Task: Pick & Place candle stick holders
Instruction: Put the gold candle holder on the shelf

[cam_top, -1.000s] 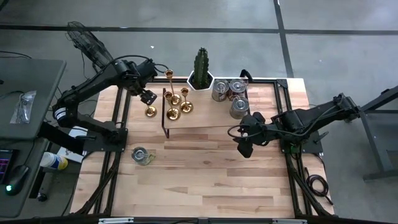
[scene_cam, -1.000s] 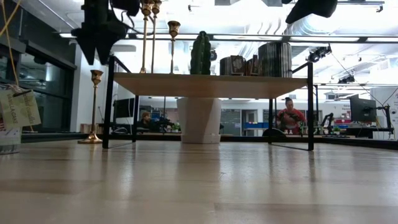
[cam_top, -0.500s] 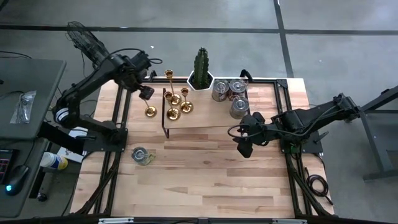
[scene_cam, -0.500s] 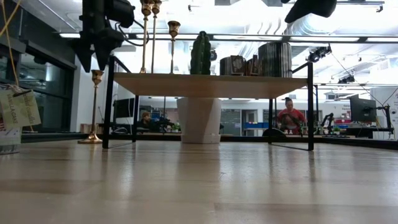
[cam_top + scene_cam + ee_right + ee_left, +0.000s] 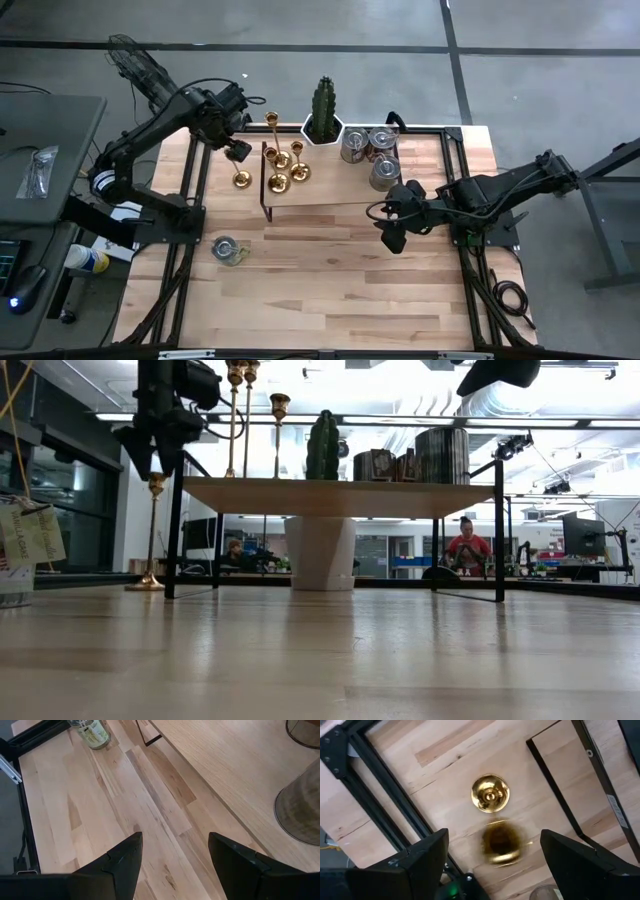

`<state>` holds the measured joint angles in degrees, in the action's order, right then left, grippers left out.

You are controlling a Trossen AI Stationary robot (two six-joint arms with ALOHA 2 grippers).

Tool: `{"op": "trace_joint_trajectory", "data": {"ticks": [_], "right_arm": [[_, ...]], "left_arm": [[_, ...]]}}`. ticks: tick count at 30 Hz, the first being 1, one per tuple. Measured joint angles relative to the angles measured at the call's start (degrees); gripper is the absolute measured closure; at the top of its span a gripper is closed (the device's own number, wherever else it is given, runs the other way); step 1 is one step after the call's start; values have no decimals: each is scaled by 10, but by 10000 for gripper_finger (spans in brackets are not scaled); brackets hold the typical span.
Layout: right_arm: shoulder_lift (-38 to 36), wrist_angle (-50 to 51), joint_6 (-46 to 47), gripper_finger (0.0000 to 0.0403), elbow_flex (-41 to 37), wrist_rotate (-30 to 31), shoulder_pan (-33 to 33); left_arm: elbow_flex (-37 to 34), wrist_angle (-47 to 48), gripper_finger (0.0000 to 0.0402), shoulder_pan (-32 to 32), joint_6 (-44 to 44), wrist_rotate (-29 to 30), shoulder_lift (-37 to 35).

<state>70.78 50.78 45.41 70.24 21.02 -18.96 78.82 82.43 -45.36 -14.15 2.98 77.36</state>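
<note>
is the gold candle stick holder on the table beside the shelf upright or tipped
Upright. In the low view the tall gold candle stick holder stands straight on its round base on the wooden table; the left wrist view looks straight down onto it.

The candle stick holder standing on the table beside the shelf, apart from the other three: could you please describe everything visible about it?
The candle stick holder is shiny brass-gold, with a round flared base, a thin tall stem and a small cup on top. It stands upright on the wooden table, just outside the shelf's left leg. The open left gripper hangs directly above it, touching nothing.
</note>
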Motion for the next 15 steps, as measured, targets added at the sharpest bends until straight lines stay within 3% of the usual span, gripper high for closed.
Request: {"op": "trace_joint_trajectory", "data": {"ticks": [10, 15], "right_arm": [[0, 0, 0, 183, 0, 0, 0], [0, 0, 0, 183, 0, 0, 0]], "left_arm": [[1, 2, 93, 0, 8, 8, -1], [1, 2, 114, 0, 7, 6, -1]]}}
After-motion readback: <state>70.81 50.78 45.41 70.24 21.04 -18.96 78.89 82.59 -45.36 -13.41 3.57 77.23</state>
